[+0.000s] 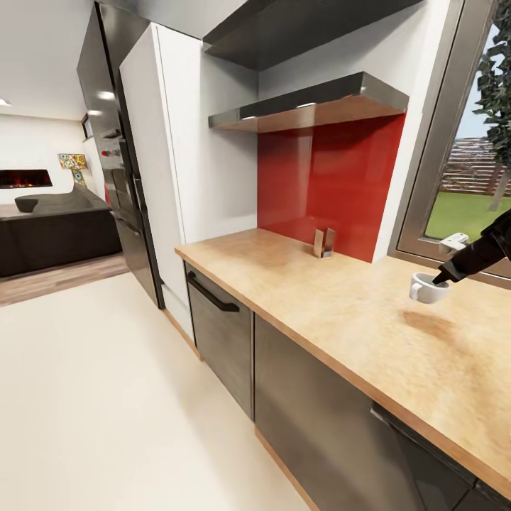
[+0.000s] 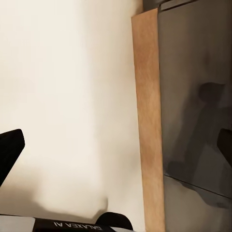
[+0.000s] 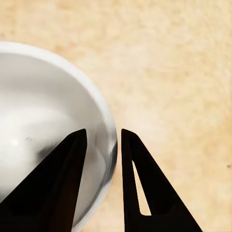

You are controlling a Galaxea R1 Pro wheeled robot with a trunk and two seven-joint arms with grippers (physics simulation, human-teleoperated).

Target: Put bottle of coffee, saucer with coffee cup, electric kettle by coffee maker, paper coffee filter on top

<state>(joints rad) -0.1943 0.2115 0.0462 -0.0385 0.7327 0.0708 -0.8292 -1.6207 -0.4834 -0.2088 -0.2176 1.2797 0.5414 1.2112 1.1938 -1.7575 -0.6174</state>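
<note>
A white coffee cup [image 1: 424, 288] hangs a little above the wooden countertop [image 1: 333, 298], its shadow on the wood below it. My right gripper [image 1: 441, 279] reaches in from the right edge of the head view and is shut on the cup's rim. In the right wrist view the two black fingers [image 3: 140, 183] straddle the cup's wall [image 3: 58, 116], one inside the bowl and one outside. My left gripper [image 2: 118, 150] is open over the pale floor beside a cabinet front, its fingertips [image 2: 9, 150] far apart.
A small wooden item [image 1: 324, 243] stands against the red backsplash [image 1: 326, 177]. The white object [image 1: 454, 243] in front of the window is part of my right gripper. A dark-handled drawer front [image 1: 220, 319], a tall white cabinet [image 1: 170, 142] and a black fridge [image 1: 117, 156] line the left.
</note>
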